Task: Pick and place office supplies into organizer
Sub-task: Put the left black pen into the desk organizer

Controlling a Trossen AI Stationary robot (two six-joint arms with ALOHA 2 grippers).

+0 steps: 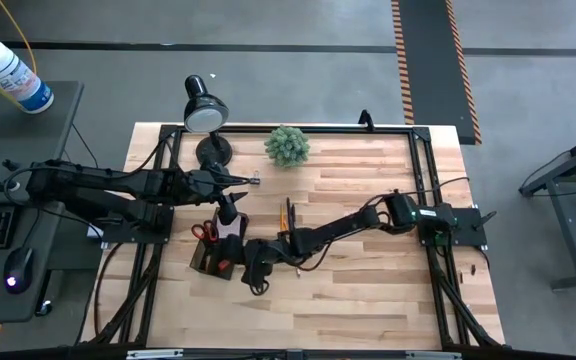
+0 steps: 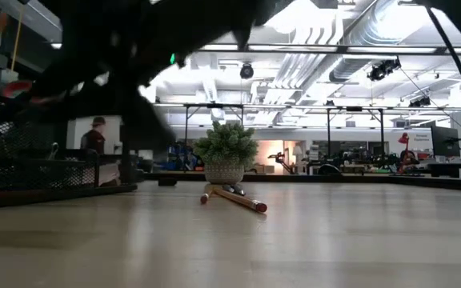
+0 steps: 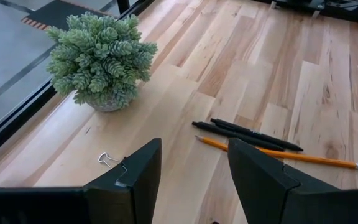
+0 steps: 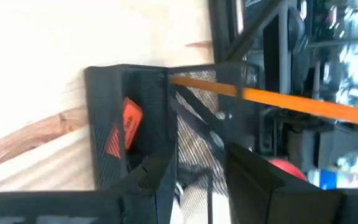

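The black mesh organizer (image 1: 211, 258) stands near the table's near-left part. In it are red-handled scissors (image 1: 204, 232), an orange-black marker (image 4: 128, 124) and a slanting orange pencil (image 4: 278, 96). My right gripper (image 4: 197, 162) hovers open just above the organizer (image 4: 104, 124), at its right side (image 1: 253, 262). My left gripper (image 3: 194, 149) is open and well above the table, pointing right (image 1: 240, 181). A small binder clip (image 3: 107, 160) lies on the table below one of its fingers. A pencil (image 3: 278, 154) and two dark pens (image 3: 247, 134) lie flat ahead of it. My left gripper has the binder clip's wire handle (image 3: 106, 159) well below one finger (image 3: 135, 174). They do not touch. My right gripper touches nothing.
A green spiky plant in a pot (image 1: 287, 146) stands toward the far edge, and a black desk lamp (image 1: 206, 115) is at the far left. The loose pencil and pens (image 2: 234, 196) lie mid-table between the two arms. Bare wood stretches toward the right and near edges.
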